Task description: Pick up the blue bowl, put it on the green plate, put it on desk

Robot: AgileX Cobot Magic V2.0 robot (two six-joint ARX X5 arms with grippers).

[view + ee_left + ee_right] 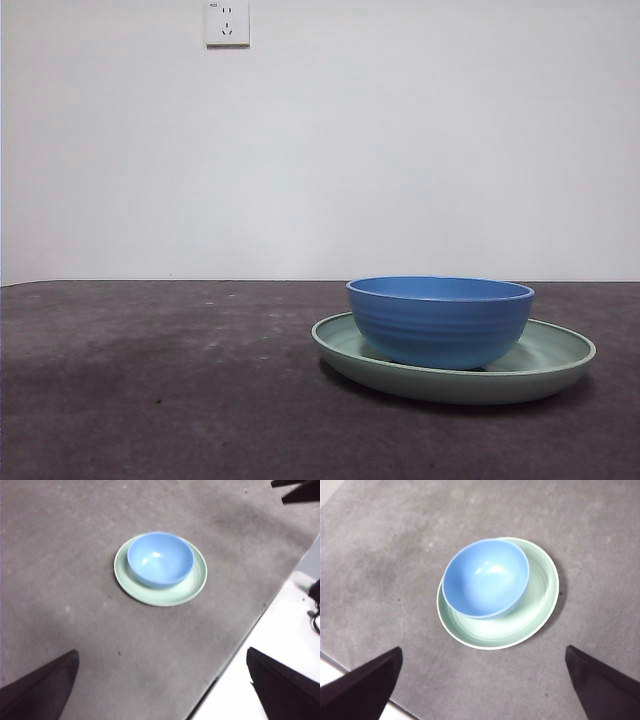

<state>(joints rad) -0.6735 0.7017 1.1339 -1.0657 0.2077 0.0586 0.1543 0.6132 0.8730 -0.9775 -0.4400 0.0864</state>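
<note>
The blue bowl stands upright and empty in the green plate, which rests on the desk right of centre. The bowl sits off the plate's middle, toward one side. Both show in the left wrist view, bowl on plate, and in the right wrist view, bowl on plate. My left gripper is open, empty, high above the desk and well back from the plate. My right gripper is open, empty and high above the plate. Neither gripper shows in the front view.
The desk's edge runs beside a white floor with black cables. Another desk edge shows in the right wrist view. A white wall with a socket stands behind the desk.
</note>
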